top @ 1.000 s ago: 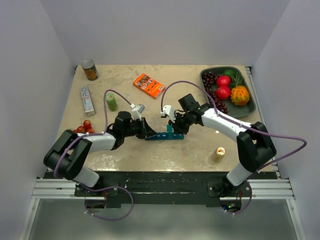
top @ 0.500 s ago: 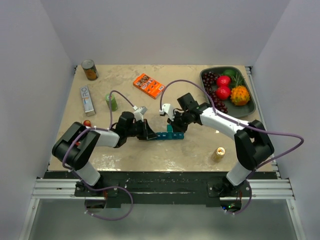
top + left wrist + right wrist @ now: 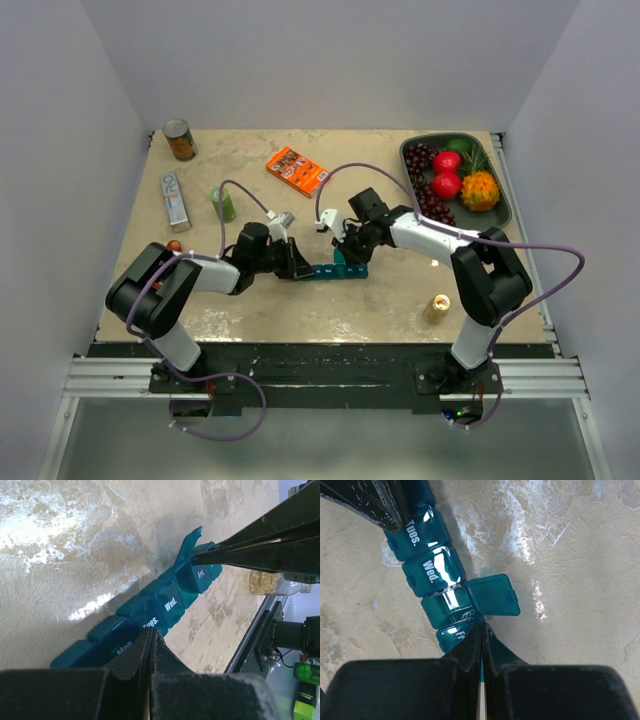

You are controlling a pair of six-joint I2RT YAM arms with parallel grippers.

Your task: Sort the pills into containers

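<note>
The teal-blue pill organizer [image 3: 328,270] lies mid-table, with labels Mon, Tues, Wed and Fri showing in the left wrist view [image 3: 167,602]. One lid [image 3: 493,596], between Wed and Fri, stands open; it also shows in the left wrist view [image 3: 189,547]. My left gripper [image 3: 298,268] is shut, its tips [image 3: 151,632] resting on the Mon/Tues end. My right gripper [image 3: 350,262] is shut, its tips [image 3: 483,627] against the Fri compartment beside the open lid. No loose pills are visible.
A small amber bottle [image 3: 437,307] stands at the front right. A green cylinder [image 3: 224,204], a silver box [image 3: 175,200], a can [image 3: 180,140] and an orange box [image 3: 298,171] are at the back left. A fruit tray [image 3: 500,215] sits at the back right.
The left arm's elbow has swung inward and its gripper has shifted slightly right along the organizer. The right gripper has edged left. The organizer has stayed put.
</note>
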